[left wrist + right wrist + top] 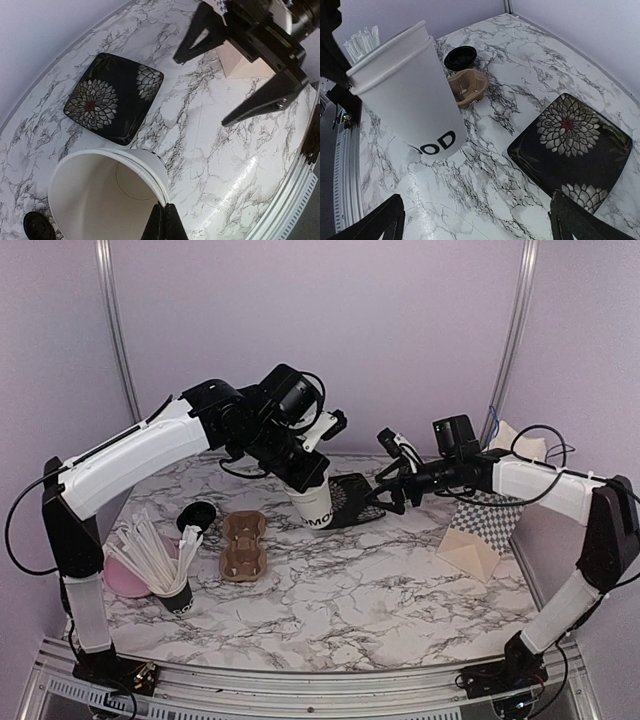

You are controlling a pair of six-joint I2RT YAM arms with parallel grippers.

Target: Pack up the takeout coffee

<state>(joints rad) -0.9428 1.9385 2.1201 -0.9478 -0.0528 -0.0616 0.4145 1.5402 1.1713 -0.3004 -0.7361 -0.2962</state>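
The left gripper [163,224] has its fingers closed tight on the rim of the lidless white cup [100,192], which tilts over the marble table [225,165] just beside the flowered plate [112,97]. The right gripper [476,197] faces the cup, fingers spread wide and touching nothing. A black lid [460,57] lies next to the tray [468,87].
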